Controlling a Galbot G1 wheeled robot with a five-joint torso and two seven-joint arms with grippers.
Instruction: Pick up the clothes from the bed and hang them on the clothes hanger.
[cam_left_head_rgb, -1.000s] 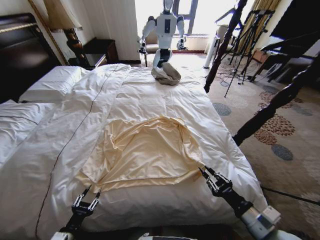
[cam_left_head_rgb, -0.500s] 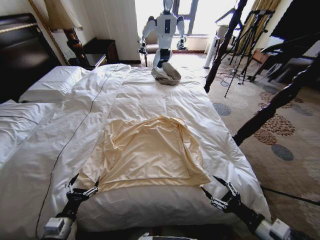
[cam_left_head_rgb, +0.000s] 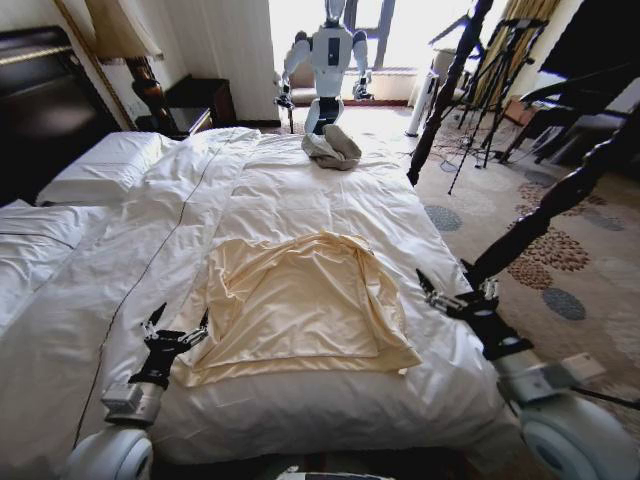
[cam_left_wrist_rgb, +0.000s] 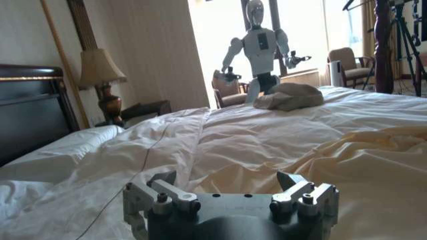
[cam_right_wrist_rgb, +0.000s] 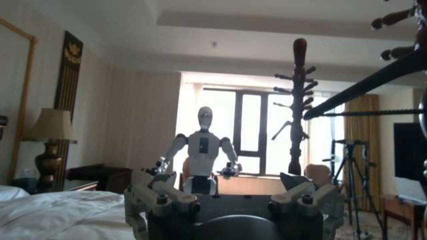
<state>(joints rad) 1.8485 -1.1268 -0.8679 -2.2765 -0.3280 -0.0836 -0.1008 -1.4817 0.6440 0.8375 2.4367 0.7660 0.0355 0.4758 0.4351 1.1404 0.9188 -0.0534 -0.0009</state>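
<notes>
While nothing is gripped yet: the task is sitting at its very beginning, as I judge it.
Clothes: the clothes (cam_left_head_rgb: 295, 300) are lying spread flat on the bed (cam_left_head_rgb: 330, 195) near its foot edge, hem toward the robot, neck toward the far side; the fabric is rumpling at the collar — no fold is lifted off the duvet. In the left wrist view the same cream cloth (cam_left_wrist_rgb: 347, 165) is lying just ahead of that arm's fingers.
Left gripper: the left gripper (cam_left_head_rgb: 178, 333) is hovering at the near-left corner of the top, just beside its hem, jaws spread wide and holding nothing.
Right gripper: the right gripper (cam_left_head_rgb: 455, 297) is hanging over the bed's right edge, apart from the top's right side, jaws also parted and empty; its wrist view is looking level across the room, so I judge it is raised above the duvet.
Clothes hanger: I cannot pick out a hanger anywhere in these views.
Other things: a small grey-beige heap (cam_left_head_rgb: 333, 147) is resting at the far edge of the bed, well apart from the top, and a white humanoid robot (cam_left_head_rgb: 327, 60) is standing beyond it by the window.
Done: nothing, as far as can be seen.
Left: grasping the top, lifting it clear of the bed, and threading it onto a hanger — the whole job.
</notes>
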